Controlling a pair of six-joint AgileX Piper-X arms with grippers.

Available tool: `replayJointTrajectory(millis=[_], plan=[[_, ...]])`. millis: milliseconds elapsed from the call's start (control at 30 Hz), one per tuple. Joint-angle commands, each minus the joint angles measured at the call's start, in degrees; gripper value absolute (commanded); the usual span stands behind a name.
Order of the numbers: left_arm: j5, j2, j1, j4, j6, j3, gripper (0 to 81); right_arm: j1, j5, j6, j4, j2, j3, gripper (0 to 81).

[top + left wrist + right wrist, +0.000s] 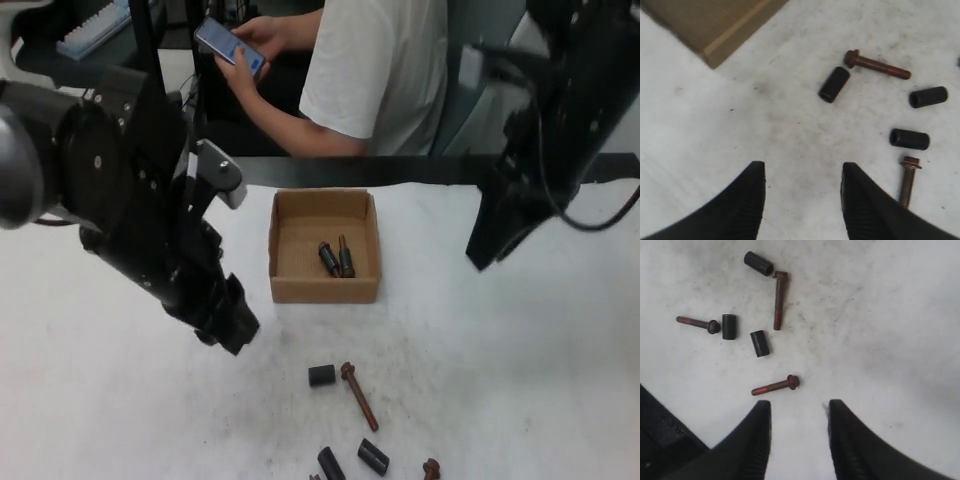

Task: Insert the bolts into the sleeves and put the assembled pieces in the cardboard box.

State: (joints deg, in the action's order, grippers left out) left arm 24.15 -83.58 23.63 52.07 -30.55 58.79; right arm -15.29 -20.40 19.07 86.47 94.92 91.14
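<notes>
A cardboard box stands at the bench's middle back, with two assembled pieces lying inside. In front of it lie a loose black sleeve and a rusty bolt; two more sleeves and a bolt head sit by the near edge. My left gripper hangs open over bare bench, short of a sleeve and a bolt, with the box's corner beyond. My right gripper is open above the bench near a bolt and a sleeve.
The left arm fills the bench's left side and the right arm hangs at the back right. White bench surface spreads to the right of the loose parts. A dark rail runs behind the box.
</notes>
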Motion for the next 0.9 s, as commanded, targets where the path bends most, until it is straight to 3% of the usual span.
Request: replayJointTrajectory(millis=[0, 133, 333, 533, 867], plan=[[1.2, 0.4, 0.7, 2.9, -2.0, 0.6, 44.8, -0.1, -3.9, 1.1, -1.8, -0.5, -2.4, 35.7], [2.2, -0.5, 4.2, 12.9, -5.4, 0.6, 44.8, -0.1, -3.9, 1.1, -2.7, -0.5, -2.2, 35.7], [-10.3, -5.1, 5.3, 16.6, -4.8, 0.4, 44.8, -0.1, -3.9, 0.5, -2.4, -0.5, -2.2, 35.7], [-9.5, -7.1, 6.6, 15.2, -3.1, 0.4, 44.8, -0.1, -6.0, 0.0, -2.4, -0.5, -2.2, 35.7], [-10.1, -7.0, 13.4, 7.7, -2.8, 2.5, 44.8, -0.1, -6.6, 0.0, -2.5, -0.5, -2.2, 35.7]])
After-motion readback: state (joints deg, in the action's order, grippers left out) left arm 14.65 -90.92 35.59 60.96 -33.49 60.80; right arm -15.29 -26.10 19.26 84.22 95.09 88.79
